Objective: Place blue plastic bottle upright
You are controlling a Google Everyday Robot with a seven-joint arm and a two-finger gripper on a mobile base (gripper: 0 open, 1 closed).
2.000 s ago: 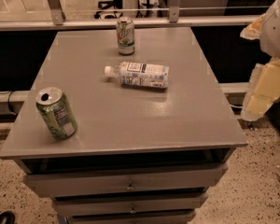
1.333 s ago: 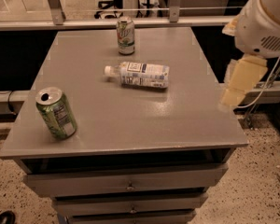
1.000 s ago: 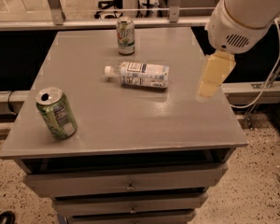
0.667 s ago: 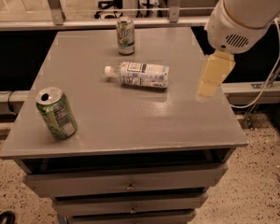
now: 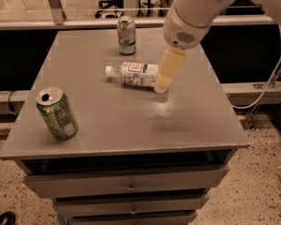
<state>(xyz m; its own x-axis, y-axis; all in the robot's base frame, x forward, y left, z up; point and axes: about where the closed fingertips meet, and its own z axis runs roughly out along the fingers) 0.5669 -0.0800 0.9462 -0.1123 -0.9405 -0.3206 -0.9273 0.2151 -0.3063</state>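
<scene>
- Grey and flat, the top of a metal drawer cabinet [image 5: 131, 125] is filling most of the scene, with a speckled floor [image 5: 264, 182] showing around it.
- A small clear plastic bottle with a white screw cap and a white-bluish label [image 5: 133, 73] is lying on its side near the middle of the top, cap pointing left.
- The robot's cream-coloured gripper [image 5: 162, 86] is hanging down from a bulky white arm housing [image 5: 192, 18], its tip in front of the bottle's right-hand base end and covering it from where I am standing.
- I cannot tell whether the gripper is spread or closed, nor whether it is touching the bottle.
- One green soda can [image 5: 57, 114] is standing slightly tilted by the front left corner, well apart from the bottle.
- Another green soda can [image 5: 126, 29] is standing upright at the back edge, behind the bottle.
</scene>
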